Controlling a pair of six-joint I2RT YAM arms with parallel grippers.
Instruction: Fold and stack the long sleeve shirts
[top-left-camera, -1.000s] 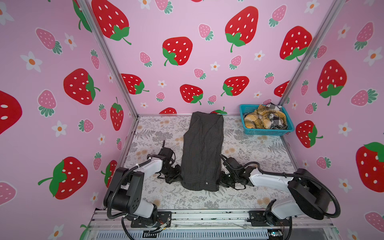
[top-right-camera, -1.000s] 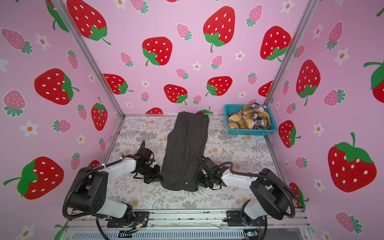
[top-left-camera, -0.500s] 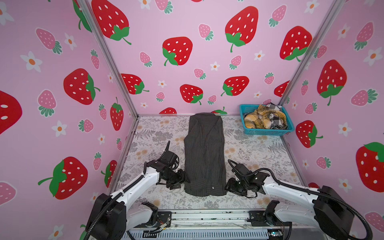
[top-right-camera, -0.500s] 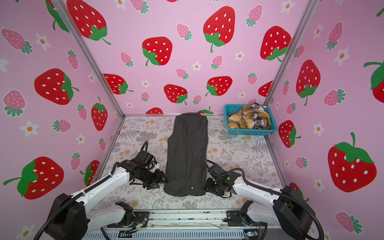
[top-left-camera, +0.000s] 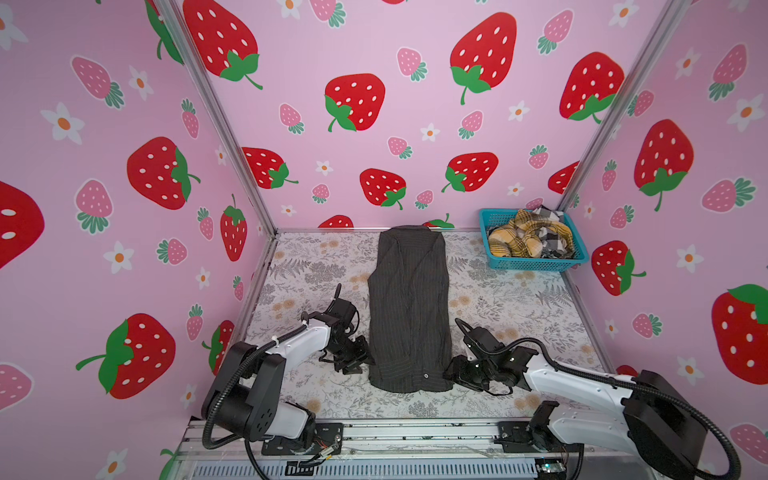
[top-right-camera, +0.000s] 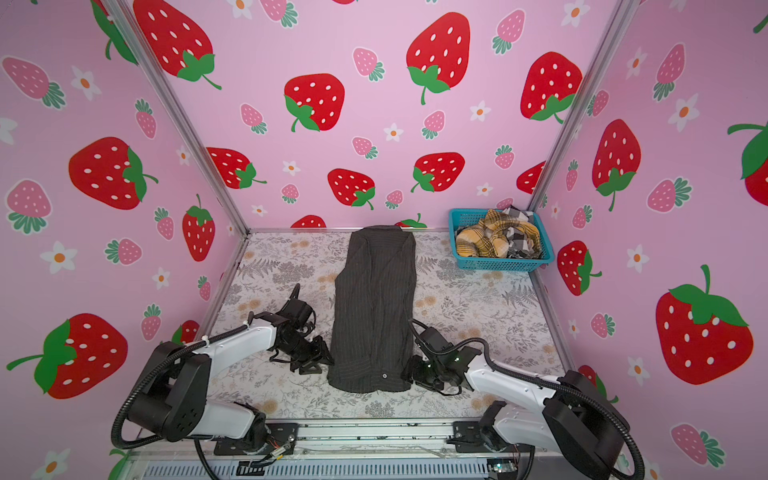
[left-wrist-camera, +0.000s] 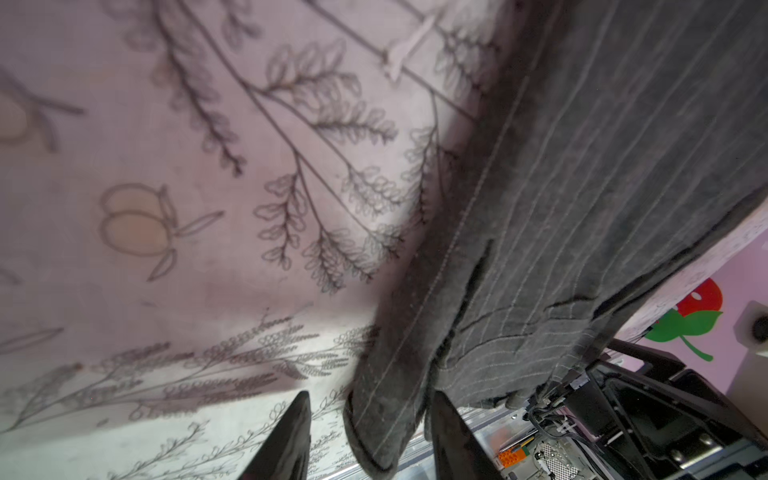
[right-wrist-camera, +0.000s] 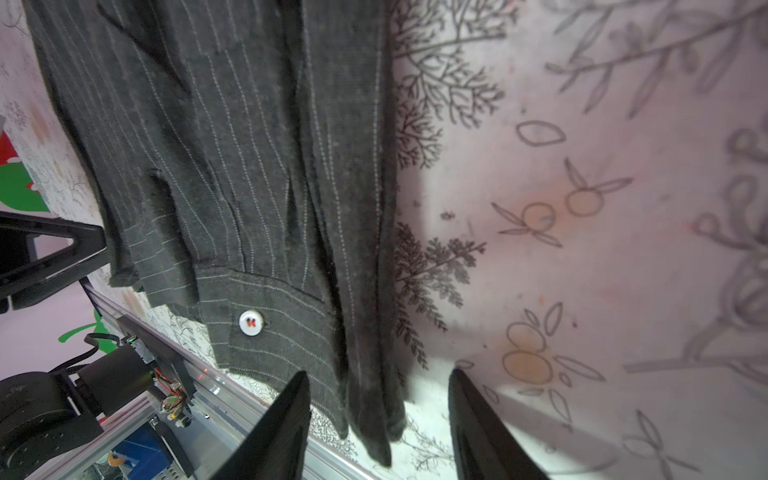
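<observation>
The charcoal pinstripe shirt (top-left-camera: 409, 307) lies flat on the counter (top-left-camera: 316, 266), which has a cover with a flower and fern print. The shirt makes a long narrow shape down the middle of the counter. Its far end touches the back edge, and its near end stops a little before the front edge. A pale button (right-wrist-camera: 250, 323) sits on the near end of the shirt, toward the right side.

The left end effector (top-left-camera: 357, 361) is low on the counter, at the left near corner of the shirt. In the left wrist view its two fingers (left-wrist-camera: 291, 436) stand apart. The corner of the cloth is between them, but there is a clear gap on one side, so they do not pinch it.

The right end effector (top-left-camera: 451, 372) is at the right near corner of the shirt, also low and close to the front edge. In the right wrist view its fingers (right-wrist-camera: 286, 428) are spread too. The folded edge of the shirt hangs between them, with free space beside it, so the cloth is not gripped.

In the back right corner of the counter stands a teal mesh basket (top-left-camera: 536, 262). Inside it lie a mustard plaid shirt (top-left-camera: 515, 245) and a black-and-white check shirt (top-left-camera: 552, 243), both crumpled together.
</observation>
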